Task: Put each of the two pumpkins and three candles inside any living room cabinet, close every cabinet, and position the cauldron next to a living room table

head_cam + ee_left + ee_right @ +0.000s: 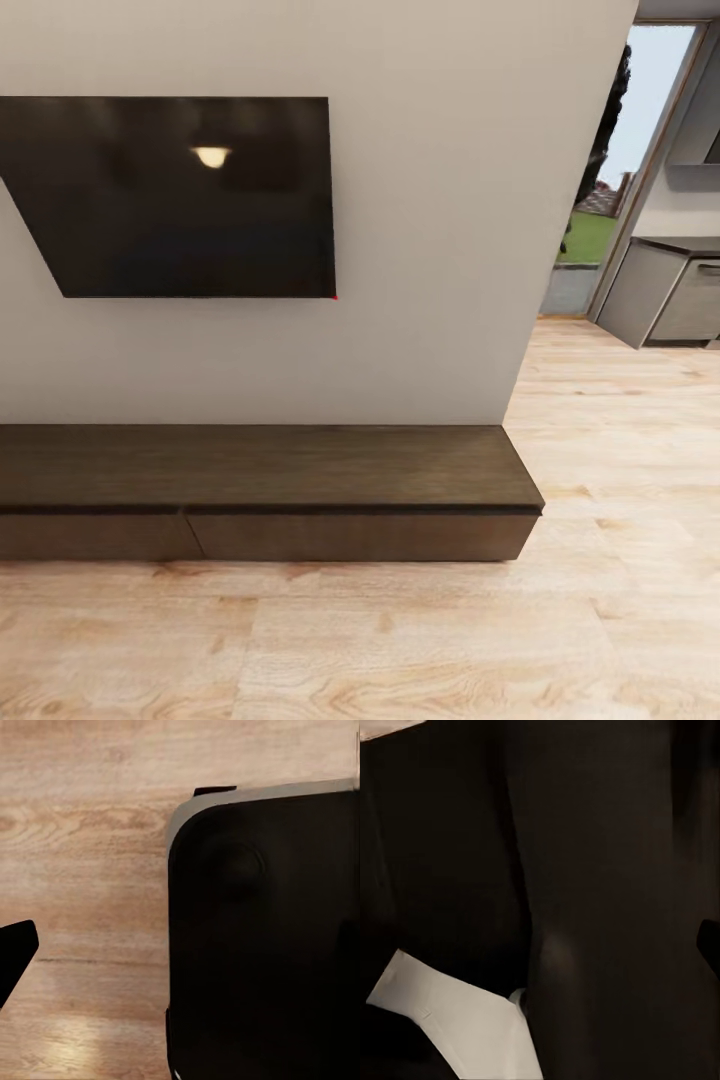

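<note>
From the head camera I see the cabinet [270,500] standing on the light wood-plank floor [400,640], its back against the white wall [430,250]. It is long, low and dark brown. Two flat, handleless drawer fronts show along its face, and both sit flush with the body, so the cabinet reads as closed. Its top surface carries nothing.

A black TV [170,195] hangs on the wall above the cabinet, toward my left side of the view. A lamp reflection glows on its screen.

At the right, the wall ends and the floor runs on into another room. There I see grey kitchen cabinets [675,295] and a glazed door [600,170] with grass and sky behind it.

In the left wrist camera I see the same plank floor [82,870] and a large black rounded body with a grey edge [270,937], which I take to be part of the robot. A dark tip [15,952] enters at one edge; I cannot tell whether the left hand is spread or pressed together.

The right wrist camera shows dark surfaces close to the lens and one pale patch [457,1027]. I cannot tell the state of the right hand either.
</note>
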